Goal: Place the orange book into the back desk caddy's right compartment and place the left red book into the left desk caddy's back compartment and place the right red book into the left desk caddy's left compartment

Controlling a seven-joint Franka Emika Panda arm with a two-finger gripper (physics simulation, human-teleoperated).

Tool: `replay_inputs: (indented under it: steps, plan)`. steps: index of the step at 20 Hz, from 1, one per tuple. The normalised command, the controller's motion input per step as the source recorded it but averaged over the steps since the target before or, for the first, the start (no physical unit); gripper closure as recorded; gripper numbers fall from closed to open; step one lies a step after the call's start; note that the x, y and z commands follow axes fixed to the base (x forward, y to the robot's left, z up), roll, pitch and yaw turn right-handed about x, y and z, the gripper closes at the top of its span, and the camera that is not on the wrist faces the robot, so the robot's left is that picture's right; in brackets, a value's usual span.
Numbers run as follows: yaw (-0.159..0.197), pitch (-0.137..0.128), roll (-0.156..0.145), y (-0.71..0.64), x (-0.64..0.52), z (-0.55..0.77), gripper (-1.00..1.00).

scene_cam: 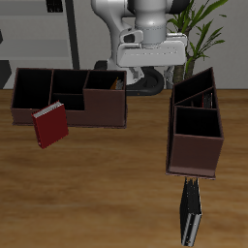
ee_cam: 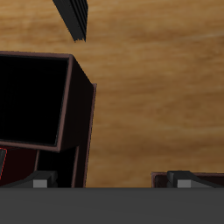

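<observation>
My gripper (scene_cam: pixel 145 77) hangs open above the table's back, between the two caddies, with nothing between its fingers (ee_cam: pixel 39 181). The back desk caddy (scene_cam: pixel 68 97) stands broadside; its taller right compartment (scene_cam: pixel 105 89) is the end nearest the gripper. The right red book (scene_cam: pixel 50 124) leans upright against that caddy's front wall. The left desk caddy (scene_cam: pixel 194 126) runs end-on, and the wrist view looks into one of its dark sections (ee_cam: pixel 31 96). A black book (scene_cam: pixel 191 213) (ee_cam: pixel 72 17) lies on the table, seen edge-on, just in front of that caddy. The orange book is partly hidden in the back caddy's right compartment.
A potted plant (scene_cam: pixel 205 34) and the robot's base (scene_cam: pixel 145 15) stand behind the caddies. Bare wooden table (scene_cam: pixel 116 184) spreads between the caddies and the front edge.
</observation>
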Motion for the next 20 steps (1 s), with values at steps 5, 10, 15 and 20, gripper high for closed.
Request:
replay_inputs:
  steps: [5,10,15,20]
  plan:
    - [0.001,0.008,-0.073,-1.03,0.23,0.12,-1.0]
    - [-0.035,-0.017,-0.098,-0.97,0.19,0.09,-1.0]
    - [-0.069,0.019,-0.083,-0.76,0.2,0.01,-1.0]
    - [-0.023,0.026,-0.005,-0.57,-0.04,-0.12,-1.0]
